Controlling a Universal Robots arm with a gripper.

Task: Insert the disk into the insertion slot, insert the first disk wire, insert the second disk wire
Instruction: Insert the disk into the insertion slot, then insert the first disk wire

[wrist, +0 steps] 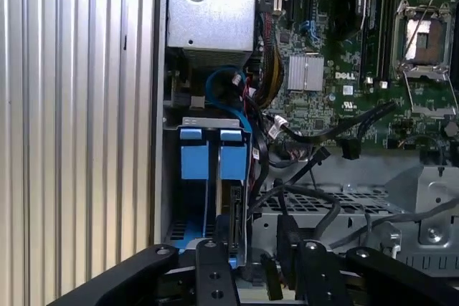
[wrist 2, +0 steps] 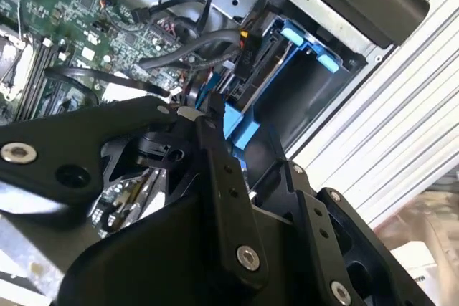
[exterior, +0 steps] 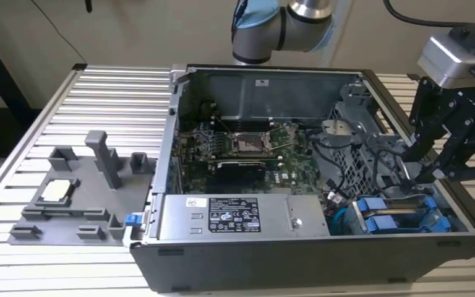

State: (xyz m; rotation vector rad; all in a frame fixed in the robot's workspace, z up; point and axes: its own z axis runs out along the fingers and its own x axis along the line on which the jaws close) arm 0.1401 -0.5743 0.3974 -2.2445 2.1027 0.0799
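Observation:
Two bright blue carriers stand side by side inside the grey perforated drive cage (exterior: pixel 353 164) at the case's front corner, on the exterior view's right. The disk (wrist: pixel 233 163) sits pushed down into the insertion slot (wrist: pixel 215 231), with a black connector edge at its side. Its blue frame also appears in the exterior view as the disk (exterior: pixel 390 221) and in the second wrist view as the disk (wrist 2: pixel 240 130). My gripper (exterior: pixel 425 176) hovers right over the cage, open. Loose black wires (wrist: pixel 287 238) run between the gripper (wrist: pixel 259 266) fingers. In the second wrist view, black wires lie beside the gripper (wrist 2: pixel 251 155).
The open computer case (exterior: pixel 303 260) rests on a slatted metal table (exterior: pixel 114 99). Inside are the motherboard (exterior: pixel 237 145) and a silver labelled box (exterior: pixel 233 216). A grey fixture tray (exterior: pixel 89 192) with upright posts and a small white-topped chip (exterior: pixel 59 190) lies on the exterior view's left.

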